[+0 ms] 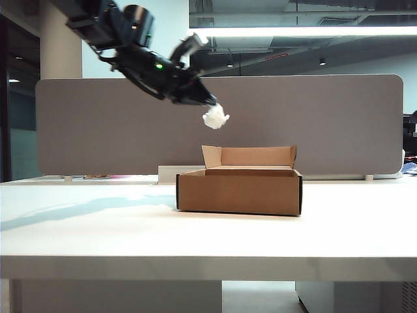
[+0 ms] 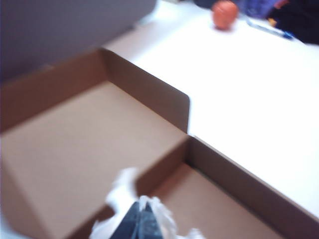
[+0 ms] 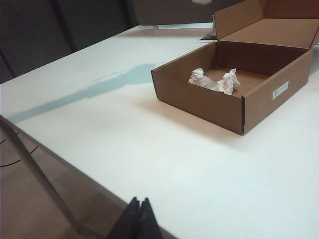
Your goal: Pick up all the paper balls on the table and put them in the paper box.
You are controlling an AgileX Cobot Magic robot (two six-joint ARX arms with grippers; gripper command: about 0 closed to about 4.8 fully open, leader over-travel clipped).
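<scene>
My left gripper [image 1: 210,104] hangs high over the table [image 1: 195,235], shut on a small crumpled white paper ball [image 1: 215,117], above the left part of the open brown paper box [image 1: 239,192]. The left wrist view shows the closed fingertips [image 2: 141,206] with white paper [image 2: 122,191] bulging around them, over the box's floor [image 2: 75,149]. Two more paper balls lie inside the box [image 3: 199,102]. My right gripper [image 3: 140,201] is shut and empty, low by the table's near edge, far from the box. It is out of the exterior view.
A grey divider panel [image 1: 98,124] runs behind the table. A low white block [image 1: 176,173] sits just behind the box. An orange round object [image 2: 225,14] and a pen [image 2: 269,30] lie on a surface beyond the box.
</scene>
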